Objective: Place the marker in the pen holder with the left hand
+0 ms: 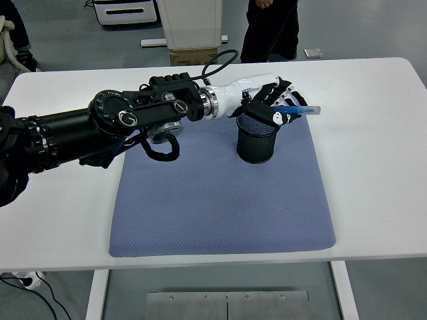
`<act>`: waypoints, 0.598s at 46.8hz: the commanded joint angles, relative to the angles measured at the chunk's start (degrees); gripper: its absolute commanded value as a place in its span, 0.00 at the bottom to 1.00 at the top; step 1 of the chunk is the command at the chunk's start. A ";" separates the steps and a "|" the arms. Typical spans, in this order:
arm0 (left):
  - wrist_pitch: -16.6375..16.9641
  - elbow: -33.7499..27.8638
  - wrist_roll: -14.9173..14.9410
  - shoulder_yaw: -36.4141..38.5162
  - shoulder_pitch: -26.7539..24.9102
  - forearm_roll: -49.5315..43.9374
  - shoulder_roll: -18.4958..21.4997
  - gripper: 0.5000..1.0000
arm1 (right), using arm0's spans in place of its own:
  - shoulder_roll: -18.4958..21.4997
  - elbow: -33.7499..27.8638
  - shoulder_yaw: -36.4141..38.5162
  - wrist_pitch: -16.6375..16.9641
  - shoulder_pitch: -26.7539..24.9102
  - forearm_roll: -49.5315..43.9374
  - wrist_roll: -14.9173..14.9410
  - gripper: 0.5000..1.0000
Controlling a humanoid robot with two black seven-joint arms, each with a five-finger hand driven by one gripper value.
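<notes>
1. Head view, the key relation: the left hand [270,100] is over the black mesh pen holder [258,139], which stands upright on the blue-grey mat [220,193]. The fingers are curled around the blue marker [295,111], gripping it near its left end.

2. Head view, long axis: the marker lies close to level, running left to right. Its free end, pale at the tip, juts out past the holder's right rim. Gripped part above the opening, free end outside it. My judgement is that the marker must tip toward upright, one end down into the opening, before letting go makes sense.

3. Head view, which hand is nearer: only the left arm shows, reaching in from the left edge. The right hand is out of sight.

4. Head view, writing: no brand or label can be read on marker, holder or mat. A small pale mark on the hand's dark palm may be a logo, but it is too small to tell.
</notes>
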 commanded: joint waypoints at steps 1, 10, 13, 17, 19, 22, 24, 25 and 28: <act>0.07 0.00 -0.48 0.03 0.18 -0.82 0.00 0.00 | 0.00 0.00 -0.01 0.00 0.00 -0.04 0.00 1.00; 0.95 0.00 -0.75 -0.06 0.88 -2.93 0.08 0.21 | 0.00 0.00 0.08 0.00 0.00 0.05 0.00 1.00; 0.95 0.00 -0.75 -0.06 0.88 -4.07 0.08 0.30 | 0.00 0.00 -0.01 0.00 0.00 -0.04 0.00 1.00; 1.04 0.00 -0.84 -0.06 0.97 -5.22 0.09 0.35 | 0.00 0.00 -0.01 0.00 0.00 0.05 0.00 1.00; 1.04 0.00 -0.92 -0.06 0.97 -5.39 0.09 0.37 | 0.00 0.00 -0.01 0.00 0.00 -0.04 0.00 1.00; 1.56 0.00 -1.63 -0.06 0.97 -5.75 0.17 0.43 | 0.00 0.00 0.08 0.00 0.00 -0.04 0.00 1.00; 1.65 0.00 -1.63 -0.06 0.97 -5.75 0.17 0.44 | 0.00 0.00 0.08 0.00 0.00 0.05 0.00 1.00; 1.65 0.00 -1.63 -0.23 0.80 -5.83 0.35 0.48 | 0.00 0.00 -0.01 0.00 0.00 -0.04 0.00 1.00; 1.65 0.00 -1.63 -1.28 0.79 -5.83 0.61 0.50 | 0.00 0.00 -0.01 0.00 0.00 -0.04 0.00 1.00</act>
